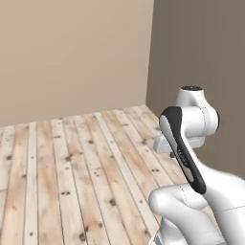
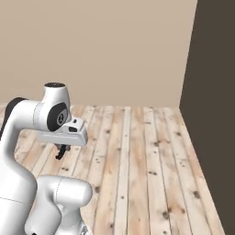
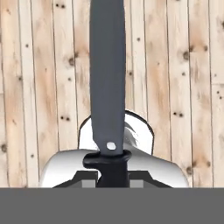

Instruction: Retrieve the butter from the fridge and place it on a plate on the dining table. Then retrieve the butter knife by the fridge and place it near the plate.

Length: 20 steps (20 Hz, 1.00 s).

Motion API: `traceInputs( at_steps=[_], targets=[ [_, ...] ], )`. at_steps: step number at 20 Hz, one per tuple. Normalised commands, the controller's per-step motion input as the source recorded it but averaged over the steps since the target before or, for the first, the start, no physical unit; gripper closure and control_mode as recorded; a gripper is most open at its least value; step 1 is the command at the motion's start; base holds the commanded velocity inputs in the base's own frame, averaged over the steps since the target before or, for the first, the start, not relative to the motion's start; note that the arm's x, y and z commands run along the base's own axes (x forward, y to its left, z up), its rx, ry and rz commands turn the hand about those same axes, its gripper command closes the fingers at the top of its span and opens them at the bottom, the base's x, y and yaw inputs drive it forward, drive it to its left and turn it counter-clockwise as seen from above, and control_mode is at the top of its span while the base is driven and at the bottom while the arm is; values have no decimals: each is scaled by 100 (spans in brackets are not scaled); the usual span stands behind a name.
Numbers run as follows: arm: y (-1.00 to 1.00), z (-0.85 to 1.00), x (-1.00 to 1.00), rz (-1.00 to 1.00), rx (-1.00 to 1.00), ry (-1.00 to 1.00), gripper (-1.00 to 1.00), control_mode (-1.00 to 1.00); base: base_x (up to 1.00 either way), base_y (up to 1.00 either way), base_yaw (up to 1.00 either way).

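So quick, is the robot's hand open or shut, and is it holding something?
Gripper: shut on the butter knife, gripping its black handle, with the grey blade sticking out above the wooden floor.

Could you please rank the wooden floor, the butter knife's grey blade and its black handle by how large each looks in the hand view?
1. Wooden floor, spanning the background.
2. Butter knife's grey blade, long, though nearness to the camera enlarges it.
3. Black handle, a short stub showing at the shut gripper.

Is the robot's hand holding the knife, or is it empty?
Holding it. In the hand view, the gripper is shut on the butter knife; its grey blade sticks out over the wooden floor.
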Motion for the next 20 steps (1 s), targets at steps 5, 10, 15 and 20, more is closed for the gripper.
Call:
traceInputs(
  at_steps=[5, 10, 15, 20],
  targets=[
    [0, 0, 0, 0, 0, 0, 100, 100, 100, 0, 58],
    [0, 0, 0, 0, 0, 0, 100, 100, 100, 0, 56],
    [0, 0, 0, 0, 0, 0, 100, 100, 100, -6, 53],
    [0, 0, 0, 0, 0, 0, 100, 100, 100, -33, 47]
  ],
)
